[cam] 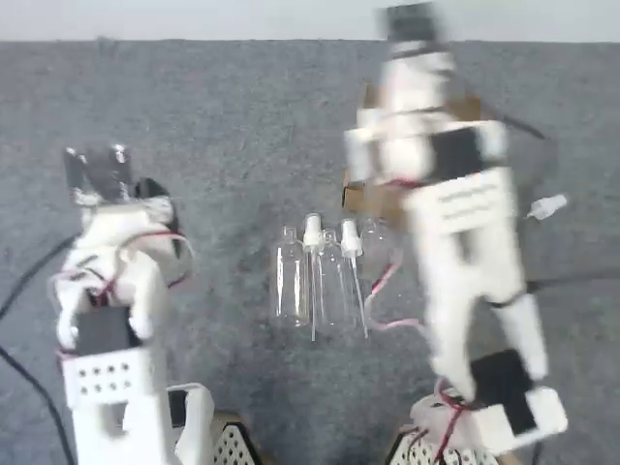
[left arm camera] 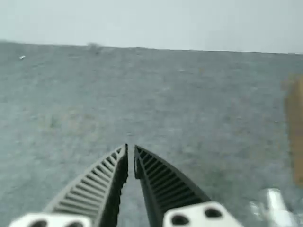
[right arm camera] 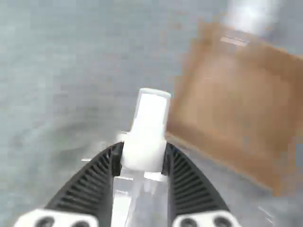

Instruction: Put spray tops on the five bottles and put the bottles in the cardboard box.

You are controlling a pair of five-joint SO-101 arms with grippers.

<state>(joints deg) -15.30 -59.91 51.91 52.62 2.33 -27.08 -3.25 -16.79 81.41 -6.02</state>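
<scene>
**High view.** The cardboard box (cam: 363, 199) sits on the grey tabletop (cam: 223, 126), right of centre. The right arm (cam: 455, 213) covers most of it, so its contents cannot be determined. Just beside the box, toward the near side, is a cluster of clear bottles (cam: 291, 276). Two white spray tops (cam: 312, 232) with thin dip tubes show among them; whether they are seated on bottles cannot be told. A loose spray top (cam: 547, 206) lies on the tabletop on the far side of the right arm, apart from the cluster. The left arm (cam: 111, 291) is over the left part of the tabletop, well apart from the bottles.

**Left wrist view.** The left claw (left arm camera: 131, 152) is pressed together, with only a thin slit between its ribbed black fingers, and grips nothing. It is above bare tabletop. A brown edge of the cardboard box appears at the side.

**Right wrist view.** The right claw (right arm camera: 143, 152) pinches a loose spray top. Its thin dip tube runs back between the fingers. Its head, white, projects past the fingertips. The held spray top is over the tabletop, near the box edge. The box interior reads as plain brown, and any contents are too blurred to tell.
</scene>
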